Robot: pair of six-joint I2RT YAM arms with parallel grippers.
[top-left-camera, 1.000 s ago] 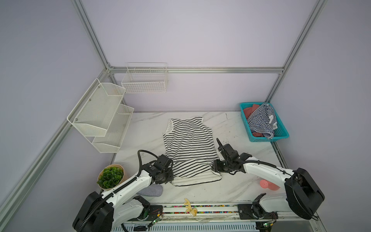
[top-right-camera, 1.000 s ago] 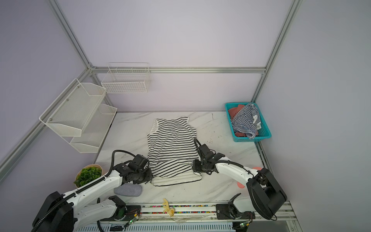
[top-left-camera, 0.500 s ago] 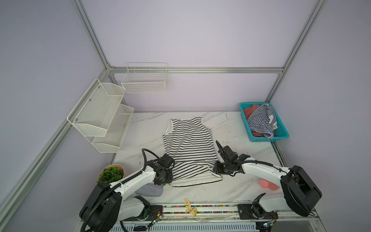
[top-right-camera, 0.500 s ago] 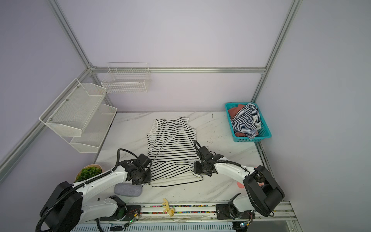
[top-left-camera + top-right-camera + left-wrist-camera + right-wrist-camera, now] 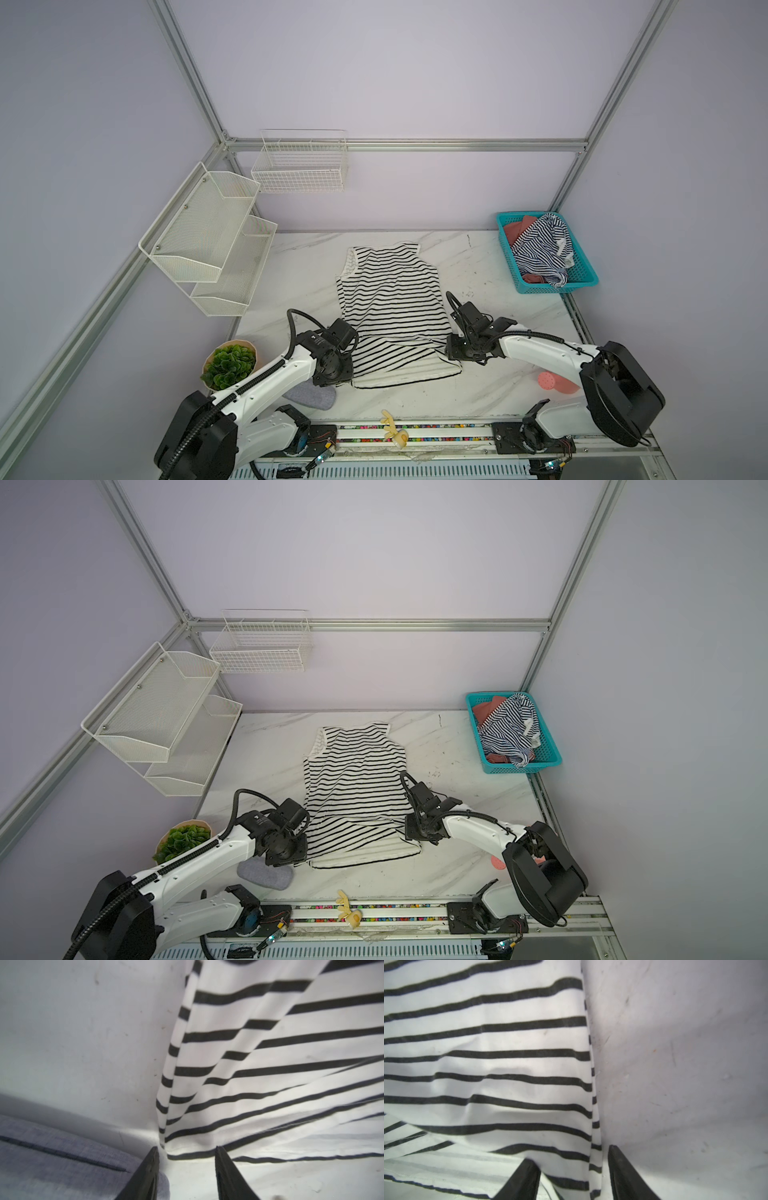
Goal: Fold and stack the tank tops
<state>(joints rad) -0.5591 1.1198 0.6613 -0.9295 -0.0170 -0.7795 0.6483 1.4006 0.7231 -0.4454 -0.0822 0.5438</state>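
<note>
The white tank top with wide black stripes (image 5: 390,303) (image 5: 357,783) lies flat mid-table, hem toward the front. Near the hem its upper layer is rucked back and shows a paler band. My left gripper (image 5: 347,372) (image 5: 186,1150) sits at the hem's left corner, open, with the cloth corner just beyond its tips. My right gripper (image 5: 451,353) (image 5: 569,1154) is open at the right hem corner and straddles the top's side edge. The navy-and-white striped tank top (image 5: 540,249) (image 5: 509,729) lies crumpled in the teal basket (image 5: 552,287).
A grey fabric pouch (image 5: 309,397) (image 5: 62,1157) lies beside my left gripper. A potted plant (image 5: 228,365) stands front left, a pink object (image 5: 555,382) front right and a yellow toy (image 5: 392,428) on the front rail. White mesh shelves (image 5: 208,237) hang left. Red-brown cloth (image 5: 515,230) also lies in the basket.
Both grippers have shifted slightly toward the front along the tank top's sides and now sit at the hem corners. The cloth near the hem is a little more rumpled.
</note>
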